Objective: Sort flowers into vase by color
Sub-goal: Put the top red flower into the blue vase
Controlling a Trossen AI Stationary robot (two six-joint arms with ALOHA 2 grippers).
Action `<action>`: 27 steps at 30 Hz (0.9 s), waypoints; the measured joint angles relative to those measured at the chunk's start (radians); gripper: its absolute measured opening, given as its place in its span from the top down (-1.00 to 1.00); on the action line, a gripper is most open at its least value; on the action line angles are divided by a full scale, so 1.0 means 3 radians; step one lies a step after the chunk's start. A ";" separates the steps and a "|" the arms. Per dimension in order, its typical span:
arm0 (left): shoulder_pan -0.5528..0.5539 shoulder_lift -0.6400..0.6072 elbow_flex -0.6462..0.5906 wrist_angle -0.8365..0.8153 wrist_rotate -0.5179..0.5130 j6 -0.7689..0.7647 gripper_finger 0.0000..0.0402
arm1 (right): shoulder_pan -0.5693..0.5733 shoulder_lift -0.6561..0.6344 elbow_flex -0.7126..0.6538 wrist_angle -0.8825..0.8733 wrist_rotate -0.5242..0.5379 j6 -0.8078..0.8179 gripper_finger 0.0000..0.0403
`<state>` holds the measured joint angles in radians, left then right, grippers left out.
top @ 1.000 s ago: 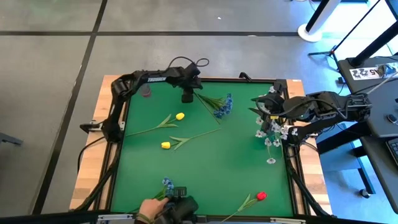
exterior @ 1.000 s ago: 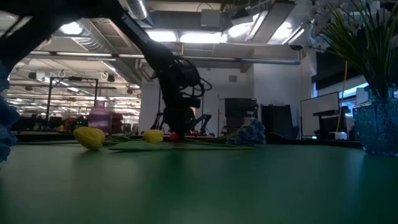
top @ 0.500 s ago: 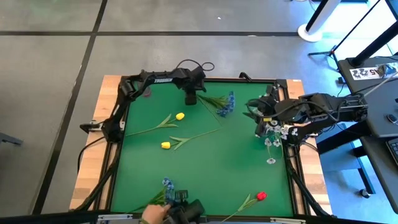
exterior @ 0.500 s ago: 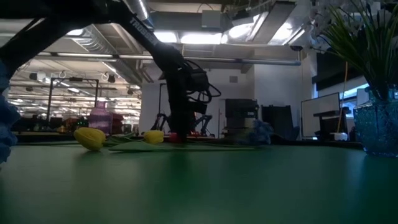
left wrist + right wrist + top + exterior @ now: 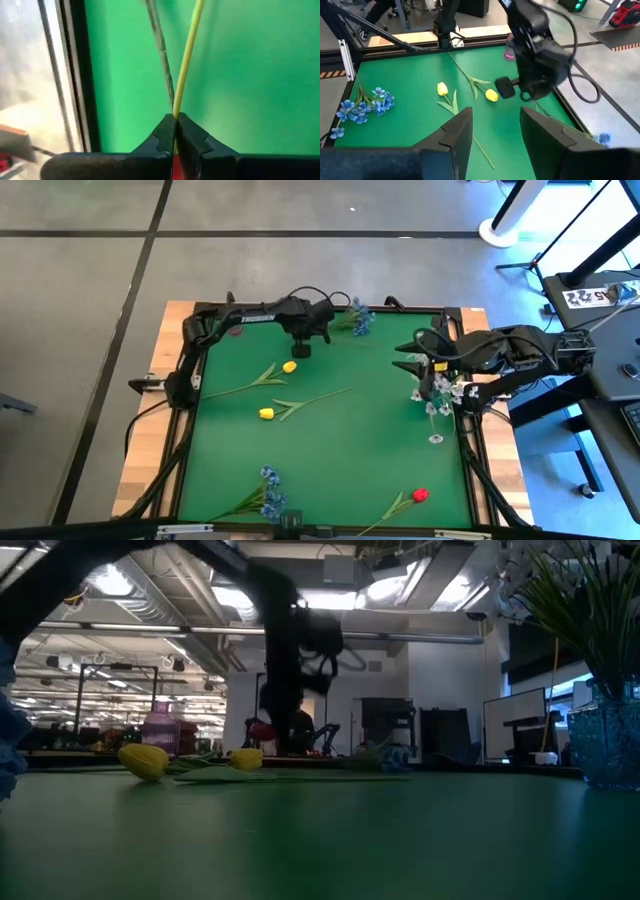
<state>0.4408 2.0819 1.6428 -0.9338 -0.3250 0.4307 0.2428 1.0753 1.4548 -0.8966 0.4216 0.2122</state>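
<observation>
My left gripper [image 5: 300, 347] is at the far middle of the green mat, shut on the stem of a bunch of small blue blossoms [image 5: 358, 317], which lies out toward the far edge. My right gripper [image 5: 408, 352] is open and empty at the far right, beside a glass vase [image 5: 610, 745] holding white sprays [image 5: 440, 392]. Two yellow tulips [image 5: 290, 366] [image 5: 266, 413] lie on the mat on their stems. A second blue bunch [image 5: 268, 492] and a red tulip [image 5: 419, 495] lie near the front edge. My left gripper pinches the thin green stem [image 5: 176, 111] of the blue bunch between its two fingertips, at the end away from the blossoms. The stem runs straight on from the fingers, above the mat, with its shadow beside it. I cannot tell if the blossoms are clear of the mat.
A small pink vase [image 5: 509, 51] stands at the far left corner behind my left arm. The mat has a raised dark frame [image 5: 470, 450] all round. The middle of the mat [image 5: 370, 440] is mostly bare.
My left gripper has risen from the mat with the blue bunch's stem; the blossoms have swung from the mat's far middle toward the far edge. A person's hand at the near edge has laid down the second blue bunch and drawn away.
</observation>
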 joint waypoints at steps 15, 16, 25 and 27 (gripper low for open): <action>-0.1819 -0.0348 -0.0497 0.0514 0.0544 -0.0881 0.99 | 0.0716 0.0057 0.0000 0.0476 -0.0462 -0.0201 0.18; -0.1945 -0.0347 -0.0512 0.0567 0.0497 -0.0978 0.99 | 0.0814 0.0084 -0.0002 0.0494 -0.0406 -0.0198 0.18; -0.2673 -0.0250 -0.0585 0.1324 0.0137 -0.1370 0.95 | 0.1595 0.0720 -0.0009 0.0713 0.0223 0.0021 0.18; -0.2735 -0.0208 -0.0644 0.1606 0.0136 -0.1505 0.89 | 0.1698 0.0917 -0.0009 0.0830 0.0347 0.0172 0.18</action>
<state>-0.3796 2.0196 1.4495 -0.4519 -0.2843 -0.0208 0.7522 1.3506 1.4521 -0.6477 0.5257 0.2637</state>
